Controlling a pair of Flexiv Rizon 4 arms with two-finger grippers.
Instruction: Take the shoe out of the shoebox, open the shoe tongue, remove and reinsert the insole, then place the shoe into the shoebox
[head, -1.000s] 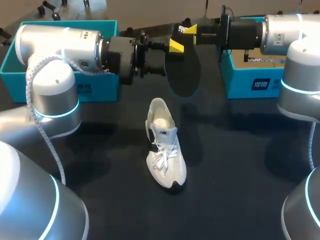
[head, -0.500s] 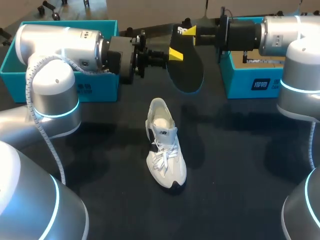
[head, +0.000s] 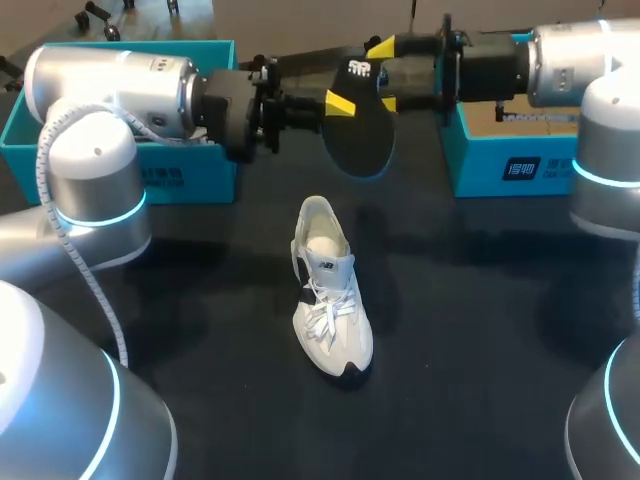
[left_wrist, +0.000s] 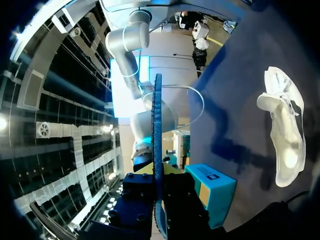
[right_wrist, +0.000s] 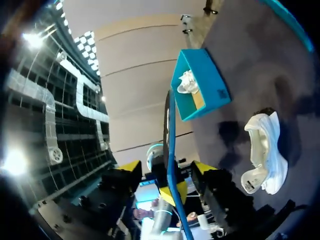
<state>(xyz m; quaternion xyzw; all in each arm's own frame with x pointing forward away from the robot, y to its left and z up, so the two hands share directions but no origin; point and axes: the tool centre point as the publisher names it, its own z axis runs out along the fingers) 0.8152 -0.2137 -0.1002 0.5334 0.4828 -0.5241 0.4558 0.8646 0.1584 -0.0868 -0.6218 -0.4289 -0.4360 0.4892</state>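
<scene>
The dark insole (head: 360, 140) with its blue edge hangs in the air above the table's far middle, between my two grippers. My left gripper (head: 338, 103) is shut on it from the left. In the left wrist view the insole (left_wrist: 158, 150) stands edge-on, pinched in that gripper (left_wrist: 159, 185). My right gripper (head: 385, 75) is open around the insole's other end. Its yellow fingertips (right_wrist: 131, 167) stand clear of the insole (right_wrist: 172, 165) on both sides. The white shoe (head: 330, 290) lies on the table below, toe towards me, also seen as the shoe (left_wrist: 285, 130) and the shoe (right_wrist: 265, 150).
A teal shoebox (head: 180, 180) stands at the back left under my left arm, and in the right wrist view that shoebox (right_wrist: 200, 85) holds another white shoe. A second teal box (head: 490, 170) stands at the back right. Dark table surface surrounds the shoe.
My left gripper closed on the insole. My right gripper, which held it, has now opened. The insole has shifted slightly to the left. The shoe has not moved.
</scene>
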